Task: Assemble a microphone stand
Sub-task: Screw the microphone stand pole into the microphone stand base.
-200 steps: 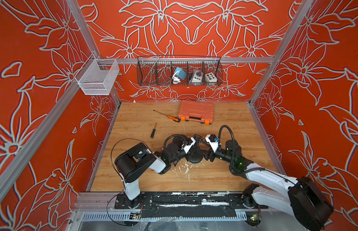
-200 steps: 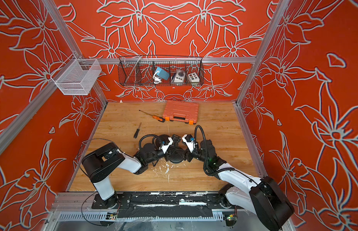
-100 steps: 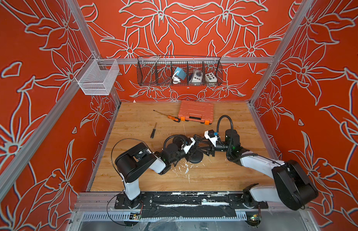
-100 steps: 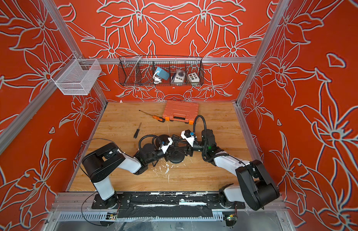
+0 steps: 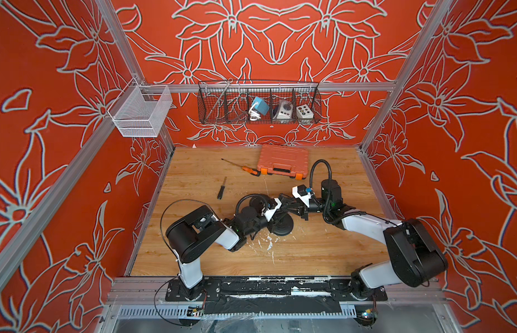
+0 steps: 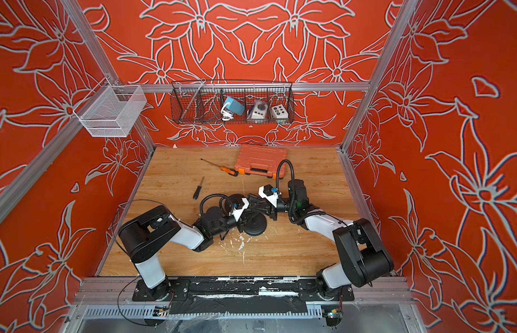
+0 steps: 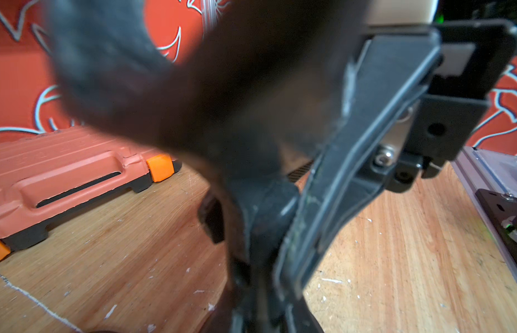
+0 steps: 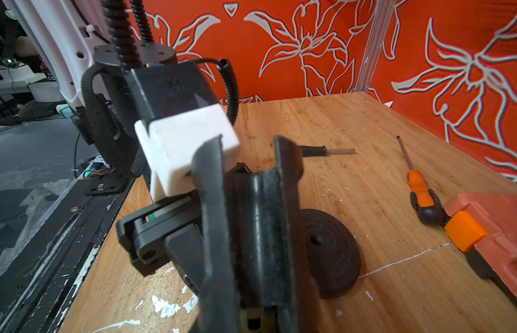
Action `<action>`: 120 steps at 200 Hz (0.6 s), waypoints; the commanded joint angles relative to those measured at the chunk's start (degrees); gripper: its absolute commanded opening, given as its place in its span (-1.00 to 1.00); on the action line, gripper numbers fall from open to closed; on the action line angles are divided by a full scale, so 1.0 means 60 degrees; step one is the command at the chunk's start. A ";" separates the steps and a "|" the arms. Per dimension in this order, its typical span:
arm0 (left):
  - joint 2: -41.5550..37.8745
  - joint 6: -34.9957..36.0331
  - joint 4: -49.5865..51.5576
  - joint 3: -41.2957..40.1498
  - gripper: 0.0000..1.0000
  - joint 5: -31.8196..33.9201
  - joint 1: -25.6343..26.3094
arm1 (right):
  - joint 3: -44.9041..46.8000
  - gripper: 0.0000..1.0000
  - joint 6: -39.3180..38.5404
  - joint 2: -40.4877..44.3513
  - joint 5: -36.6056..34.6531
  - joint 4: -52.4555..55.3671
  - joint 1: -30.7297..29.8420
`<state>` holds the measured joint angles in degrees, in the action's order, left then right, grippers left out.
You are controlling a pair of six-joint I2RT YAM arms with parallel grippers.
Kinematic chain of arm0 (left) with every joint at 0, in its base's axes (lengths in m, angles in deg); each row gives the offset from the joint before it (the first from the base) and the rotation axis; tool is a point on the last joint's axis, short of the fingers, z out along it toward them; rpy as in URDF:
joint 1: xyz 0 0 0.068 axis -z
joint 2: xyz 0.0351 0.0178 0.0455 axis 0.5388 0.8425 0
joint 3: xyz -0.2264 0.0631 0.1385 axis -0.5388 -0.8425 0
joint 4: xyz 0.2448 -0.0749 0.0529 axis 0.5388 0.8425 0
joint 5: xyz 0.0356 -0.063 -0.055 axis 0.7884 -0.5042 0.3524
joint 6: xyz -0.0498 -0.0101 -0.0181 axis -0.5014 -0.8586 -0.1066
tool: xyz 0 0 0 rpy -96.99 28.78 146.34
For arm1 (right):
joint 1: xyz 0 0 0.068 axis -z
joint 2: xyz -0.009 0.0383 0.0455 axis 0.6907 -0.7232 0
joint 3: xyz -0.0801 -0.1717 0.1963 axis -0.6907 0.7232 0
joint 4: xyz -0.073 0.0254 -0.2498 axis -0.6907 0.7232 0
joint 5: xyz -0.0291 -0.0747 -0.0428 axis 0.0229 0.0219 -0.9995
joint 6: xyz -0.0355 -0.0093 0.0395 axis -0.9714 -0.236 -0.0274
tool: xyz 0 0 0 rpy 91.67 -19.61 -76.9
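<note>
The stand's round black base lies flat on the wooden table, its centre hole showing in the right wrist view. Just above it my two grippers meet tip to tip. My left gripper is shut on a black stand piece, which is blurred and fills its view. My right gripper comes from the opposite side, shut on the same black stand piece, which sits between its fingers. What kind of part it is I cannot tell.
An orange tool case lies at the back. An orange-handled screwdriver is beside it and a small black screwdriver further left. A wire rack and a white mesh basket hang on the walls.
My right arm folded back and swung its gripper in toward the left one, then its jaws closed on the black piece. The left arm stayed still.
</note>
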<state>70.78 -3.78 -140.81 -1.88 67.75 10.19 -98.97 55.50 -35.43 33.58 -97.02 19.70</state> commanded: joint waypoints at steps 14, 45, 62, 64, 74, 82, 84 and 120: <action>0.0162 0.0065 0.0934 -0.0120 -0.64 -0.0003 0.0032 | 0.0681 -1.00 0.0945 0.0113 -0.1853 -0.0400 -0.0424; -0.0195 -0.0195 0.1065 -0.0089 -0.43 0.0220 0.0047 | 0.1804 -1.00 0.1345 0.0997 -0.6157 -0.0567 -0.1754; -0.0411 -0.0145 0.1269 -0.0058 -0.39 0.0290 0.0047 | 0.2171 -1.00 0.1898 0.1414 -0.8131 -0.0428 -0.2390; -0.0426 -0.0150 0.1270 -0.0058 -0.38 0.0292 0.0047 | 0.2237 -1.00 0.1958 0.1462 -0.8316 -0.0460 -0.2459; -0.0478 -0.0126 0.1270 -0.0054 -0.36 0.0349 0.0047 | 0.2462 -1.00 0.2299 0.1732 -0.9192 -0.0541 -0.2798; -0.0502 -0.0123 0.1257 -0.0032 -0.36 0.0338 0.0047 | 0.2489 -1.00 0.2467 0.1929 -0.9884 -0.0301 -0.3117; -0.0504 -0.0134 0.1256 -0.0029 -0.36 0.0323 0.0047 | 0.2473 -1.00 0.2499 0.1961 -1.0090 -0.0212 -0.3204; -0.0463 -0.0166 0.1089 0.0058 -0.36 0.0270 0.0047 | 0.2000 -1.00 0.3130 0.2217 -1.3197 0.1236 -0.4663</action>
<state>68.05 -5.18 -137.19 -2.32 69.87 10.10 -87.36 72.65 -21.24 -26.02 -103.51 -3.56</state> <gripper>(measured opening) 0.323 0.246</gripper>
